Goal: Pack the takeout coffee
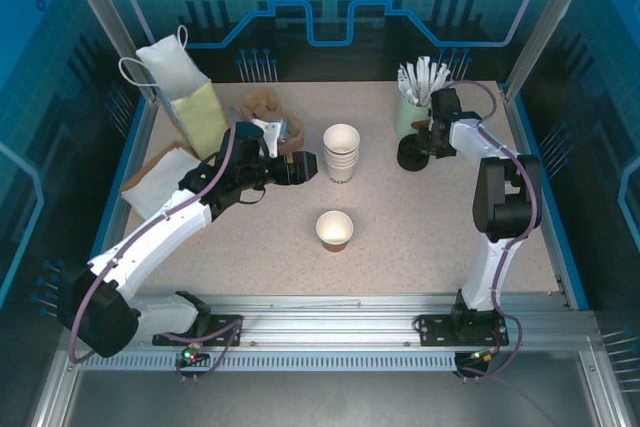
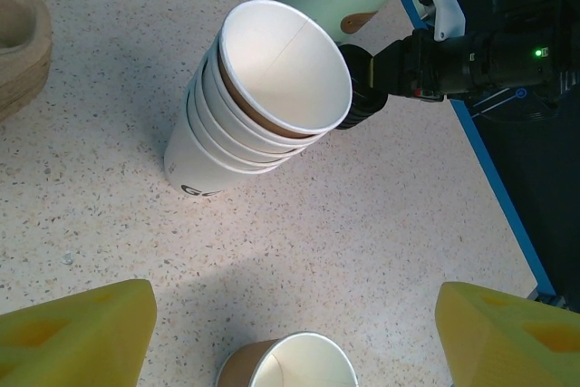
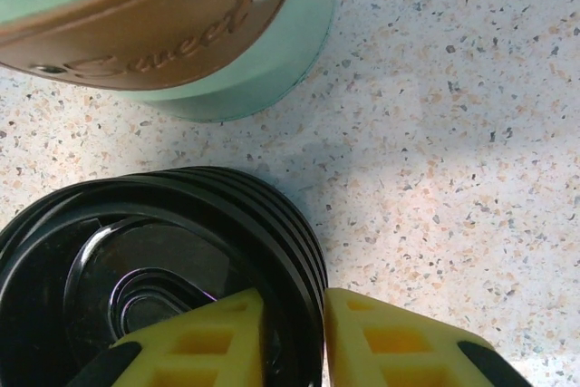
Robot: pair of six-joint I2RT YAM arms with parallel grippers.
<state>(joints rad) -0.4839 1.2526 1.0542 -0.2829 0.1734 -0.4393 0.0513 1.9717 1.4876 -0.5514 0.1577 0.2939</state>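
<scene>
The takeout coffee's small brown paper cup (image 1: pixel 334 230) stands lidless at the middle of the table, white inside; its rim shows in the left wrist view (image 2: pixel 292 364). My left gripper (image 1: pixel 300 167) hovers open left of the white cup stack, with its yellow fingers (image 2: pixel 77 333) wide apart over the brown cup (image 2: pixel 290 337). A stack of black lids (image 1: pixel 412 155) (image 3: pixel 136 251) sits beside the mint-green holder. My right gripper (image 1: pixel 428 142) (image 3: pixel 294 342) is closing on the stack's rim, one finger inside and one outside. The black lids (image 2: pixel 362 88) also peek out behind the white cups.
A stack of white paper cups (image 1: pixel 341 152) (image 2: pixel 263 88) stands mid-table. The mint-green holder (image 1: pixel 412 112) (image 3: pixel 181 33) with white sticks is at the back right. A white and green paper bag (image 1: pixel 185 87), a brown cardboard carrier (image 1: pixel 262 107) and a flat white bag (image 1: pixel 160 182) lie at the left.
</scene>
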